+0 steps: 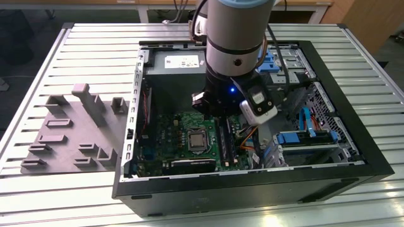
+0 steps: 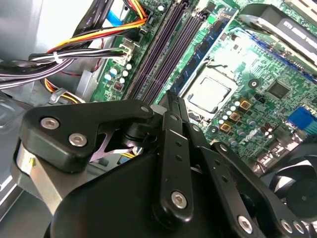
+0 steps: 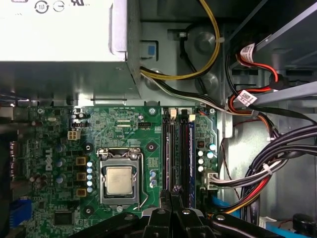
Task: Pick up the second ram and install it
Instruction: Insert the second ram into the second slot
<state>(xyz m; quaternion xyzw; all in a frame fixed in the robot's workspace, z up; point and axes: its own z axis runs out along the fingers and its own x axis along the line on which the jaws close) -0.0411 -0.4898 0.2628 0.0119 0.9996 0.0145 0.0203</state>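
Note:
My gripper (image 1: 216, 111) hangs low inside the open computer case (image 1: 353, 175), over the motherboard (image 3: 124, 129). Both wrist views show its black fingers pressed together, gripper (image 3: 171, 194) and gripper (image 2: 172, 101) sitting right above the row of long dark memory slots (image 3: 171, 153). A thin bluish strip (image 3: 190, 158) runs along the outermost slot. The gripper is shut, and nothing shows between its fingers. Among these narrow strips I cannot pick out the second ram, and the gripper covers the near end of the slots.
The processor socket (image 3: 119, 179) lies beside the slots. Cable bundles (image 3: 257, 173) crowd the far side of the slots, with the power supply (image 3: 59, 29) close by. A grey fixture (image 1: 73, 132) with upright blocks sits at the exterior view's left, outside the case.

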